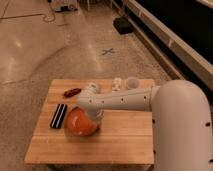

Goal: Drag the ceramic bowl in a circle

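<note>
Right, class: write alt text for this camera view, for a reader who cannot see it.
A white robot arm reaches left across a small wooden table, its pincer shut on the right rim of an orange-red bowl. A black bar, a small reddish object and a whitish cup also sit on the table.
</note>
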